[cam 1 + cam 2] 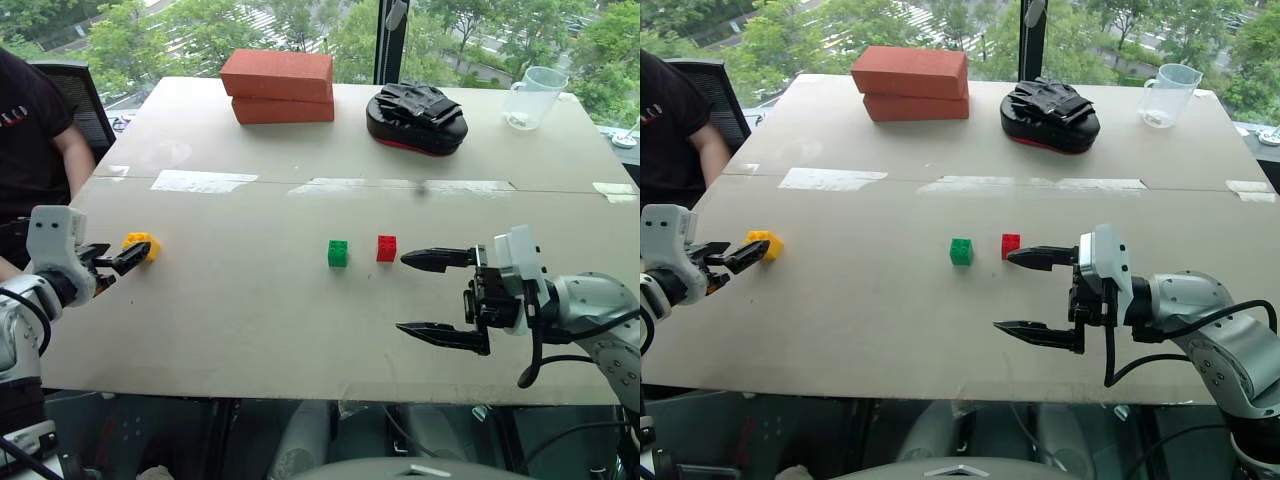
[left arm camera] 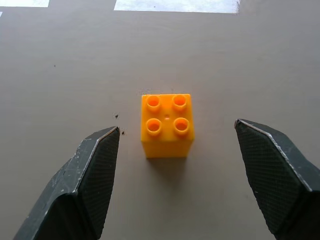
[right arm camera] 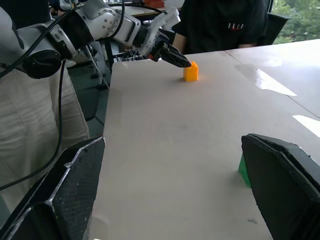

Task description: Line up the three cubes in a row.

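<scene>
A pale taped table (image 1: pixel 250 320) beside tree-filled windows (image 1: pixel 150 30) holds three cubes (image 1: pixel 337 253); both grippers' jaws stand apart, empty.

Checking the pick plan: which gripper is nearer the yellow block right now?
Left. The left gripper is right at the yellow block, fingers open, block just ahead of the tips. The right gripper is far across the table, open beside the red block.
</scene>
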